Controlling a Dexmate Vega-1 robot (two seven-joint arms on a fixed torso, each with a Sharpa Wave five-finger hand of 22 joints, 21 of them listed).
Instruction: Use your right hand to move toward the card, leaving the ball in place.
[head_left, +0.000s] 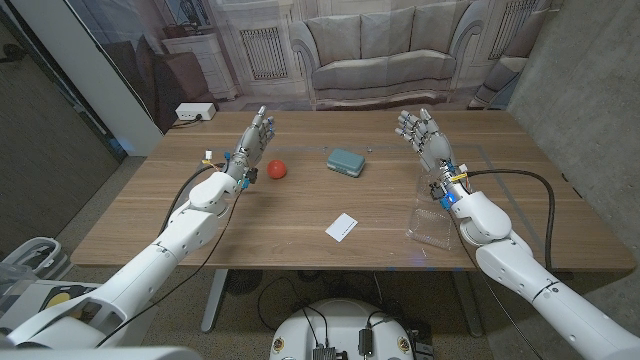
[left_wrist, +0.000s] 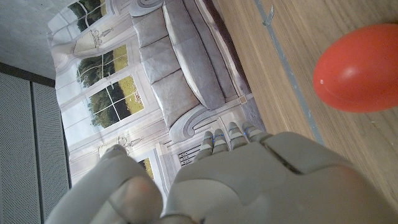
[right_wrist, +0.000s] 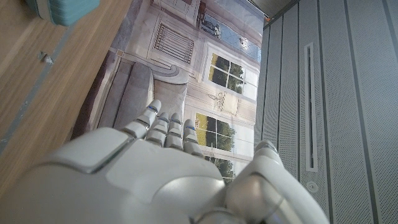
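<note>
card (head_left: 342, 226): small white rectangle lying flat on the wooden table (head_left: 300, 200), toward the near edge and roughly midway between the two arms; its face reads blank at this size, no print legible. it sits apart from everything else, with open wood on all sides, which looks like a deliberate layout so a hand can come at it without brushing a neighbour. ball (head_left: 276, 169): red-orange, resting on the table just beside the left hand (head_left: 256, 136), well apart from the card; the left wrist view shows it close by on the wood (left_wrist: 357, 68), not touched. teal case (head_left: 346, 161): closed, farther back near the table's middle, a corner of it also seen in the right wrist view (right_wrist: 62, 9); no label readable. clear plastic tray (head_left: 432, 226): lies by the right forearm, near the card's right side, likely the one item the arm could nudge on its way in. right hand (head_left: 424, 135): raised above the far right part of the table, fingers spread and pointing forward, grasping nothing; judged not yet begun on its approach, since the card lies nearer the robot and to its left. left hand: likewise pointing forward, fingers apart, empty, seemingly parked so the ball stays undisturbed. white box (head_left: 194, 113): on the table, at its far left corner, markings too small to read. backdrop: printed sofa and windows, no writing seen.
</note>
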